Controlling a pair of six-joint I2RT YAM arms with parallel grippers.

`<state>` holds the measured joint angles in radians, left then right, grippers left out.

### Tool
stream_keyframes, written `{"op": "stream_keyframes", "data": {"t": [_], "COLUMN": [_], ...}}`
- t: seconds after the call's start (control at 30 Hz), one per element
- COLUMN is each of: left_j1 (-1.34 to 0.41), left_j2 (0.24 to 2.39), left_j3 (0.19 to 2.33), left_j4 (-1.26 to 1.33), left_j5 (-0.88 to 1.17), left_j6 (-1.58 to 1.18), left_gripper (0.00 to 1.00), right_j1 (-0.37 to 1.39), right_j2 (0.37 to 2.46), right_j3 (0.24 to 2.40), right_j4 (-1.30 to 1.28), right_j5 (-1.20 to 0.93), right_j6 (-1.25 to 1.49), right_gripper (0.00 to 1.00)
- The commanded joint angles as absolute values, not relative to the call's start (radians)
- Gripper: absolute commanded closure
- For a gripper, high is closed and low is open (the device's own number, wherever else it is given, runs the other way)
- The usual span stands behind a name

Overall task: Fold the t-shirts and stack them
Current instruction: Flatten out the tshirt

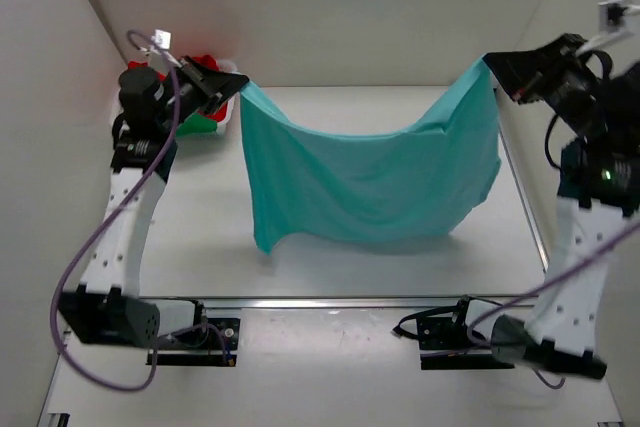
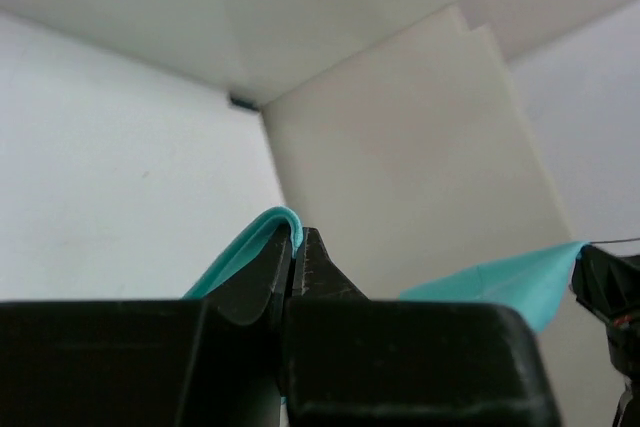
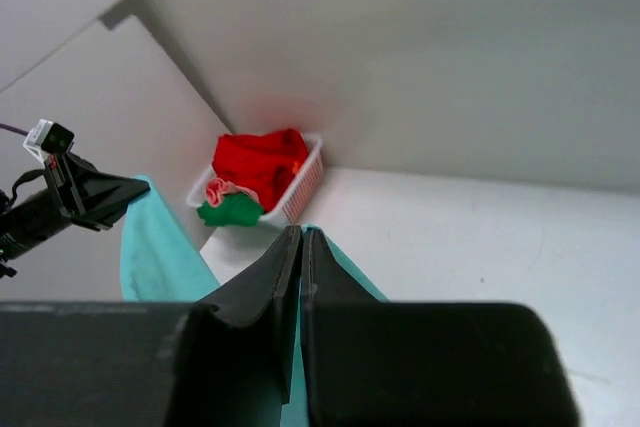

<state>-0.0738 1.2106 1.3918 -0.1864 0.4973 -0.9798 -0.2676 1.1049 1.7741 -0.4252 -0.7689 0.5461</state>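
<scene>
A teal t-shirt (image 1: 370, 172) hangs spread in the air between my two grippers, its lower edge sagging toward the table. My left gripper (image 1: 237, 82) is shut on its left top corner; the pinched teal edge (image 2: 270, 229) shows over the fingertips in the left wrist view. My right gripper (image 1: 492, 65) is shut on the right top corner, with teal cloth (image 3: 350, 272) beside the closed jaws. Red (image 3: 262, 162), green (image 3: 228, 212) and pale pink (image 3: 228, 190) shirts lie bunched in a white basket (image 3: 303, 187) at the back left.
The basket (image 1: 205, 127) sits behind my left arm against the back left wall. White walls close in the table (image 1: 350, 267) on three sides. A metal rail (image 1: 330, 302) runs along the near edge by the arm bases.
</scene>
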Motion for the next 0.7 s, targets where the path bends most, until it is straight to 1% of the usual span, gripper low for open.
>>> {"op": "stream_keyframes", "data": {"t": [0.0, 0.1, 0.17, 0.2, 0.23, 0.27, 0.33, 0.43, 0.5, 0.57, 0.63, 0.67], "left_j1": [-0.063, -0.063, -0.064, -0.055, -0.052, -0.042, -0.019, 0.032, 0.057, 0.045, 0.031, 0.034], "left_j2": [1.369, 1.542, 1.640, 1.707, 1.776, 1.828, 1.839, 1.781, 1.737, 1.675, 1.619, 1.571], "left_j3": [1.449, 1.602, 1.786, 1.839, 1.961, 2.094, 2.207, 2.155, 2.084, 2.007, 1.924, 1.849], "left_j4": [-0.176, -0.196, -0.228, -0.277, -0.329, -0.384, -0.410, -0.348, -0.330, -0.319, -0.302, -0.284], "left_j5": [0.563, 0.574, 0.561, 0.561, 0.566, 0.565, 0.571, 0.601, 0.612, 0.611, 0.612, 0.612], "left_j6": [-0.922, -0.882, -0.859, -0.842, -0.827, -0.821, -0.830, -0.880, -0.884, -0.862, -0.848, -0.847], "left_gripper": [1.00, 1.00, 1.00, 1.00, 1.00, 1.00, 1.00, 1.00, 1.00, 1.00, 1.00, 1.00], "right_j1": [-0.252, -0.233, -0.224, -0.229, -0.232, -0.257, -0.329, -0.399, -0.432, -0.433, -0.393, -0.361], "right_j2": [1.218, 1.346, 1.499, 1.540, 1.619, 1.673, 1.690, 1.661, 1.616, 1.582, 1.554, 1.537], "right_j3": [1.758, 1.859, 2.020, 2.157, 2.272, 2.336, 2.332, 2.318, 2.264, 2.177, 2.131, 2.097], "right_j4": [-0.353, -0.347, -0.394, -0.434, -0.434, -0.414, -0.269, -0.209, -0.189, -0.204, -0.248, -0.300], "right_j5": [-0.765, -0.738, -0.700, -0.696, -0.707, -0.736, -0.828, -0.868, -0.896, -0.897, -0.885, -0.856], "right_j6": [0.557, 0.522, 0.486, 0.476, 0.489, 0.542, 0.639, 0.715, 0.724, 0.684, 0.640, 0.596], "right_gripper": [1.00, 1.00, 1.00, 1.00, 1.00, 1.00, 1.00, 1.00, 0.99, 1.00, 1.00, 1.00]}}
